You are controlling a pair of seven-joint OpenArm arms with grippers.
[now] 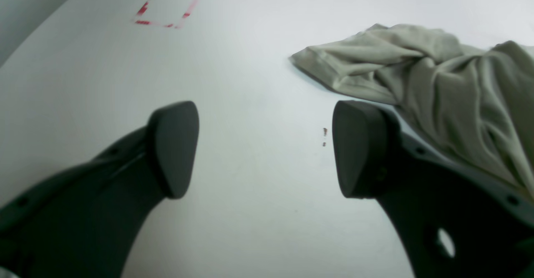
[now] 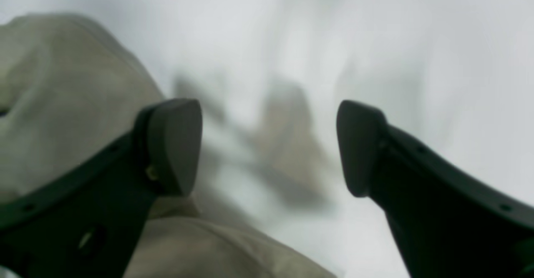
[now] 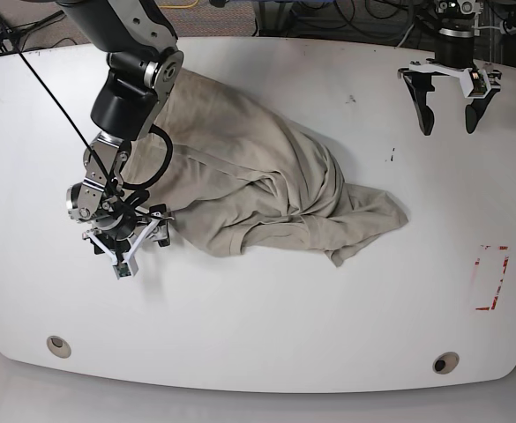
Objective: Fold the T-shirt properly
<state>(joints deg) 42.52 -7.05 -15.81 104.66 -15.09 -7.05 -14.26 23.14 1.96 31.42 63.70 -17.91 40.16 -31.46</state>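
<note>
One crumpled T-shirt (image 3: 258, 189); two claws, left claw (image 3: 448, 113) and right claw (image 2: 269, 146), both agape, empty.

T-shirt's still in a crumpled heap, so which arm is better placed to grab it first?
Probably the right. The right gripper hangs open at the edge of the T-shirt, fabric beside one finger in its wrist view. The left gripper, also open, is over bare table, well away from the cloth.

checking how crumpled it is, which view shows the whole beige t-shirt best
The base view: the plain beige, wrinkly fabric T-shirt lies bunched on the white table, most of it visible. The left wrist view catches only one sleeve end and some folds. The right wrist view shows a blurred patch beside the open right gripper.
</note>
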